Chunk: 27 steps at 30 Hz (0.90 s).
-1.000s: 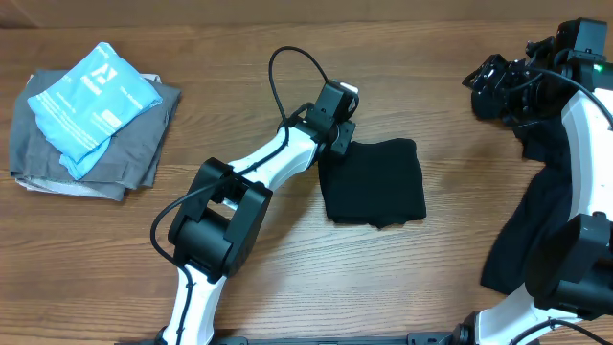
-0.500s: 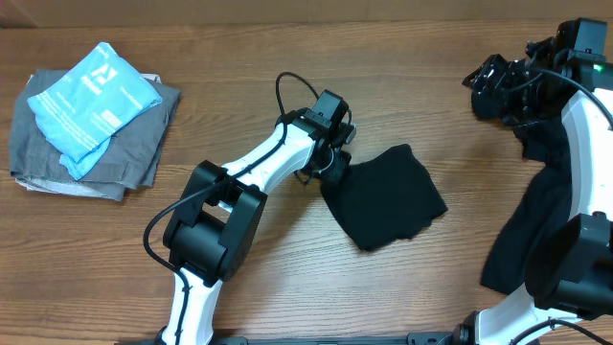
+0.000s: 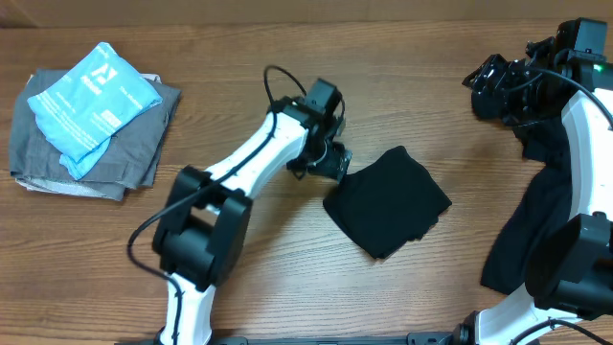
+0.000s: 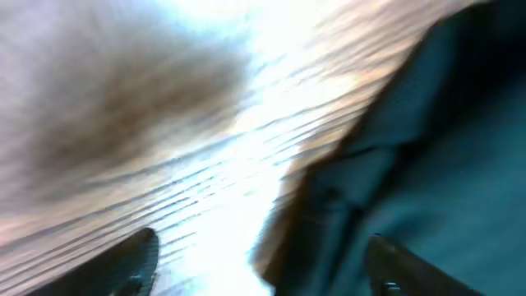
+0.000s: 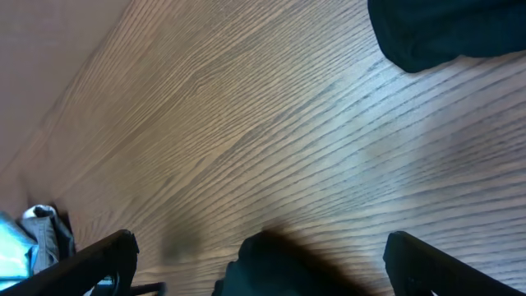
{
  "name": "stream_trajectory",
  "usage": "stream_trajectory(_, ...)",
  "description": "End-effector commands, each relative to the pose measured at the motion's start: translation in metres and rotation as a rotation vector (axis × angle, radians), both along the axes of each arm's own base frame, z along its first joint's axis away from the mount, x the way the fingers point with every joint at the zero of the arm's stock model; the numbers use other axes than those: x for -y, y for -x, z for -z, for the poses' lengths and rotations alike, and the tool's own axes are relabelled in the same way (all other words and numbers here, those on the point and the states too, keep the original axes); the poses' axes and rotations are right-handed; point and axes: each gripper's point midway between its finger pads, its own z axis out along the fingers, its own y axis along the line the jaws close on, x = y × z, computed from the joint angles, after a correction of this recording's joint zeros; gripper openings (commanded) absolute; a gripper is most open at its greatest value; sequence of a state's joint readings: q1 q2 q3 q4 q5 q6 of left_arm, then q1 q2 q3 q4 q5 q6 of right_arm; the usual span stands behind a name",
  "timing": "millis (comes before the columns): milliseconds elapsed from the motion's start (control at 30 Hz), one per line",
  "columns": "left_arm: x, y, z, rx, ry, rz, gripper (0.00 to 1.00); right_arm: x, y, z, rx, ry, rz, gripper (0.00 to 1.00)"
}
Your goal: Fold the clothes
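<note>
Clothes [image 3: 388, 201] in this job are black fabric, and the nearest piece sits right at the left gripper's fingers [image 4: 136, 256]. In the left wrist view the two tips stand far apart at the lower corners, with bare wood and a dark cloth edge between them. They look spread and clasping nothing, though that picture is badly smeared and I would not swear to it. From above, the left gripper [image 3: 331, 161] hangs at the upper-left corner of the folded black garment [image 3: 393, 206], just beside it or barely touching; I cannot tell which. That garment lies flat mid-table as a compact squarish packet, turned askew to the table [image 3: 287, 287] edge, which suits a piece whose folding I judge done and which is being set in place rather than carried. Farther out, the right gripper [image 5: 261, 247] also has its fingers wide, at the far right of the table with nothing spanning them (a dark lump shows low between them, its nature unclear). Beneath that arm a loose black garment [image 3: 527, 230] trails down the right side unfolded, likely next in turn. Well apart at the far left, a grey folded garment [image 3: 120, 158] carries a light blue packet [image 3: 91, 96], out of the working area.
</note>
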<state>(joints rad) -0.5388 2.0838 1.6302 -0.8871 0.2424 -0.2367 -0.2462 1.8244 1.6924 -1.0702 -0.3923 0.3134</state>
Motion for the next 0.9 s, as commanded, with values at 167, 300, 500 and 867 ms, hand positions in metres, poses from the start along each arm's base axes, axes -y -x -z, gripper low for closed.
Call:
stream_trajectory(167,0.023,0.005,-0.045,0.110,0.046,0.087,0.95,0.000,0.000,0.001,0.000,0.003,-0.006,1.00)
stream_trajectory(300,0.032,0.020,-0.022,0.070,0.012,0.159,0.95,0.000,0.000,0.001,0.000,0.003,-0.006,1.00)
stream_trajectory(500,0.039,0.037,0.019,-0.008,-0.050,0.219,0.96,0.000,0.000,0.001,0.000,0.003,-0.006,1.00)
stream_trajectory(867,0.029,0.050,0.068,-0.124,-0.121,0.222,0.64,0.000,0.000,0.001,0.000,0.003,-0.006,1.00)
